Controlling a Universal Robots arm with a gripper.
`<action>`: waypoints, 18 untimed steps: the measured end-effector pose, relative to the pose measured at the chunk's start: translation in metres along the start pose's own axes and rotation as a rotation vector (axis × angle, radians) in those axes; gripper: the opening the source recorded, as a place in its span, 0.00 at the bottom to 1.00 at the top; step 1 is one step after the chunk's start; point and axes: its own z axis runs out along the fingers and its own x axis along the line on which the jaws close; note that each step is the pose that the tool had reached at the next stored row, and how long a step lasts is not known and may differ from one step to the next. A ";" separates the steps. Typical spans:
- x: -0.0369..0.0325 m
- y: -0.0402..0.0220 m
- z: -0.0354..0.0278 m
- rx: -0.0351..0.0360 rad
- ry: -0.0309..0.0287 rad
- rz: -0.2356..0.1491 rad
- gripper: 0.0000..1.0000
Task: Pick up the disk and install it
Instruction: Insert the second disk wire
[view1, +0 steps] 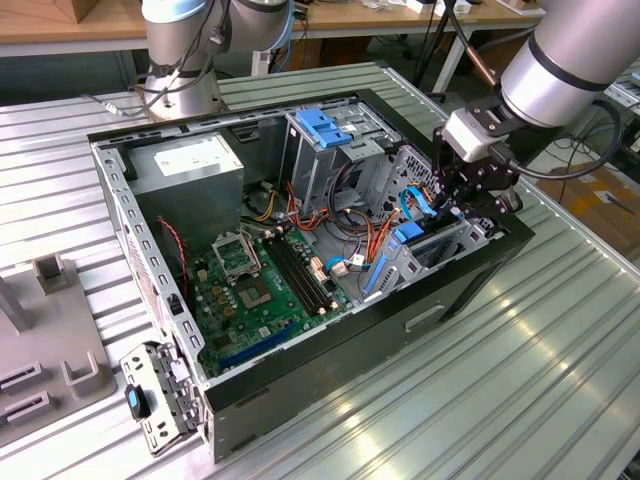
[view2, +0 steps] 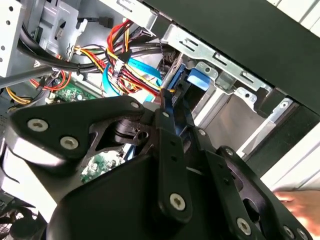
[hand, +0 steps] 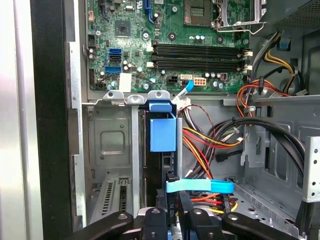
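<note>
The disk (view1: 412, 236) stands on edge in the grey metal drive bay (view1: 450, 240) at the front corner of the open computer case (view1: 330, 350), on the exterior view's right. Its blue side rail (hand: 162, 131) faces up in the slot, with the dark edge of the drive below it. My gripper (view1: 462, 200) reaches down into the bay, and its black fingers (hand: 186, 210) are shut on the thin edge of the disk. In the second wrist view the fingers (view2: 170, 145) close on the drive's edge just behind the blue rail (view2: 196, 80).
The green motherboard (view1: 255, 285) lies on the case floor. The grey power-supply box (view1: 190, 165) is at the back, and a grey cage with a blue latch (view1: 322, 125) is beside it. Red, yellow and black cables (hand: 210, 145) and a light blue cable (hand: 200, 186) crowd the bay. Grey fixtures (view1: 50, 340) stand on the exterior view's left.
</note>
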 end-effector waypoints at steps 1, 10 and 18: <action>-0.0001 0.0000 -0.0008 0.0000 0.0001 0.000 0.24; -0.0037 -0.0015 -0.0233 0.0000 -0.0002 0.000 0.24; -0.0059 0.0059 -0.0264 0.0005 0.0034 -0.001 0.24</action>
